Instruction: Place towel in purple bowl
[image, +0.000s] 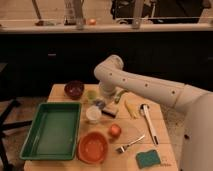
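Though the teal square that looks like the towel (148, 158) lies flat at the near right corner of the desk (122, 161), with only a fork (129, 144) just beyond it, the task reads as under way: a small purple-blue item is lifted and nothing shows inside the bowl. To its left sit an orange bowl (92, 147) and a green tray (50, 129), then a red fruit (115, 131) and a white cup (93, 114). Farther back the end effector (104, 100) hangs low over the middle of the desk, just behind the cup and well apart from the towel. Whether it is open or closed cannot be told, as it merges with small dark items beneath it. The purple bowl (74, 89) stands near the far left corner, seemingly empty. Carrying and releasing remain. The teal piece could instead be a sponge; its texture is too faint to settle
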